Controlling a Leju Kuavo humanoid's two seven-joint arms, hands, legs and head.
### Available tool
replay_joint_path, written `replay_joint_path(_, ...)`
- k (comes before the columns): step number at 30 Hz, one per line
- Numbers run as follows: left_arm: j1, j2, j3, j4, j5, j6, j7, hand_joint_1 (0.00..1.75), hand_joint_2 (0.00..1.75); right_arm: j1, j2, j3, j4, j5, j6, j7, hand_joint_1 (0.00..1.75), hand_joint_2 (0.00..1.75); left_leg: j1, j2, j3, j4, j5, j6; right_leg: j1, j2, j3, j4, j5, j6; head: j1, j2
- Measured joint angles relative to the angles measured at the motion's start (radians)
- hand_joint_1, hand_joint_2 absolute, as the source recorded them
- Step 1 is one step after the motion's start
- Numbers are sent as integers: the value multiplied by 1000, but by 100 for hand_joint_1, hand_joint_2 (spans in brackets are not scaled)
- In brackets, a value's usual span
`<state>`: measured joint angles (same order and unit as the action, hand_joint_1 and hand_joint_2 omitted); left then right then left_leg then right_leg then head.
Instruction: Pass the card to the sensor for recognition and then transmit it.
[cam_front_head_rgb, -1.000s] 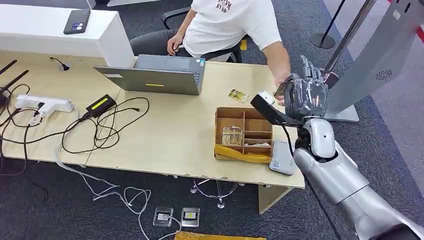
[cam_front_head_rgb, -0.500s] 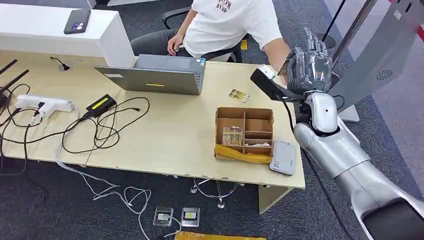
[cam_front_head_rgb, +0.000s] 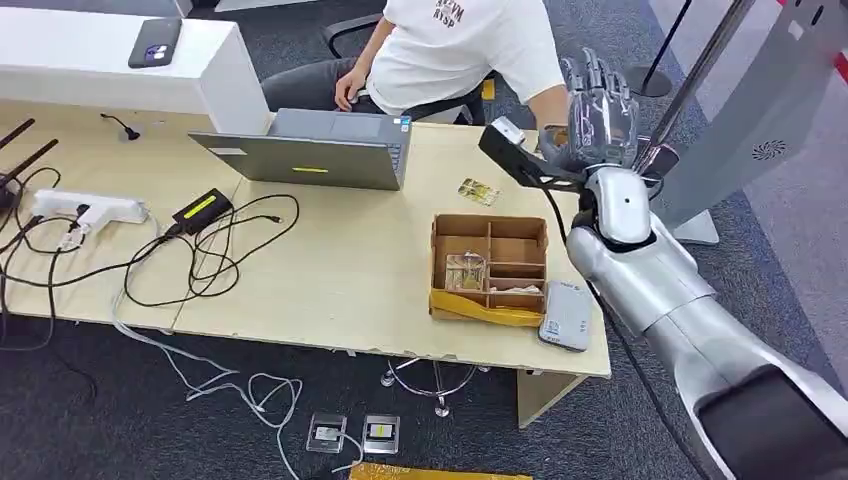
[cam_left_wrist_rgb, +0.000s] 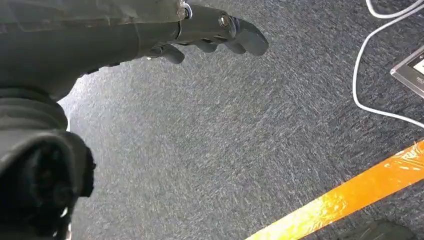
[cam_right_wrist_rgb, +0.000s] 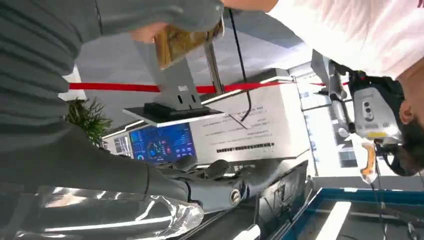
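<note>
— How far along?
— Late on, by the look of it, at the handover. Can make out the right hand (cam_front_head_rgb: 600, 105) held high, fingers (cam_front_head_rgb: 590, 80) straight up and spread, right against a person's forearm (cam_front_head_rgb: 553, 100), and well above the sensor (cam_front_head_rgb: 566, 315) down at the edge of the desk (cam_front_head_rgb: 330, 280). Judging by that, probably past the scan and into the passing-on.
— And the card?
— Best read from the right wrist, not from the head. Gold card (cam_right_wrist_rgb: 187, 40), tucked against the thumb (cam_right_wrist_rgb: 150, 15), well apart from the dark fingers (cam_right_wrist_rgb: 225, 190), with a person's fingertip (cam_right_wrist_rgb: 146, 32) touching its edge.
— Gripped or let go?
— Let go. Not pinched under the thumb, but in the person's hold.
— Other hand?
— Left hand (cam_left_wrist_rgb: 215, 30), seen from its own wrist, hanging over carpet (cam_left_wrist_rgb: 225, 150). Fingers loosely apart, holding nothing.
— Anything from the head alone?
— Another card (cam_front_head_rgb: 477, 190) flat on the desk and a cardboard box (cam_front_head_rgb: 488, 268) just beside the sensor, both far below the raised fingers
</note>
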<state>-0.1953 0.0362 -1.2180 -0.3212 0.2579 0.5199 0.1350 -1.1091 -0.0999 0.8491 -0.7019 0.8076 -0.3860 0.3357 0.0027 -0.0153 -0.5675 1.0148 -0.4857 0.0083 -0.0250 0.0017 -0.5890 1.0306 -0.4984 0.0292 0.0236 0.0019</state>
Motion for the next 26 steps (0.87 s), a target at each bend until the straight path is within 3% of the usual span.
replay_joint_path(3, 1, 0, 0, 0, -10, 2, 0, 0, 0, 0, -5, 4, 11, 0, -72, 27, 0, 175, 0, 0, 1, 0, 0, 0, 0, 0, 0, 0, 0, 0, 0, 0)
replay_joint_path(8, 13, 0, 2, 0, -26, 20, 0, 0, 0, 19, -66, -7, -20, 18, -243, 84, 0, 175, 0, 0, 1, 0, 0, 0, 0, 0, 0, -1, 0, 0, 0, 0)
replay_joint_path(11, 27, 0, 8, 0, -25, 30, 0, 0, 0, 100, -130, -75, -126, 133, -253, 93, 0, 175, 0, 0, 2, 1, 0, 0, 0, 0, 2, -2, 0, 0, 0, 0)
replay_joint_path(16, 56, 1, 26, 0, 4, 44, -13, 0, 0, 324, -214, -305, -369, 206, -253, 20, 0, 175, 0, -1, 2, 1, -1, 0, 0, -1, 2, -3, 0, 0, -1, 0)
replay_joint_path(21, 86, 2, 52, 0, 38, 60, -34, 0, 0, 542, -260, -635, -581, 96, -253, -82, 0, 175, 0, -4, 1, 0, -1, 0, 0, -4, 2, -4, 0, 0, -1, 0)
replay_joint_path(26, 102, 5, 69, 0, 67, 72, -50, 0, 0, 710, -274, -919, -657, 13, -253, -162, 0, 175, 0, -1, 1, 0, -3, 0, 0, -2, 2, -4, 0, 0, 0, 0)
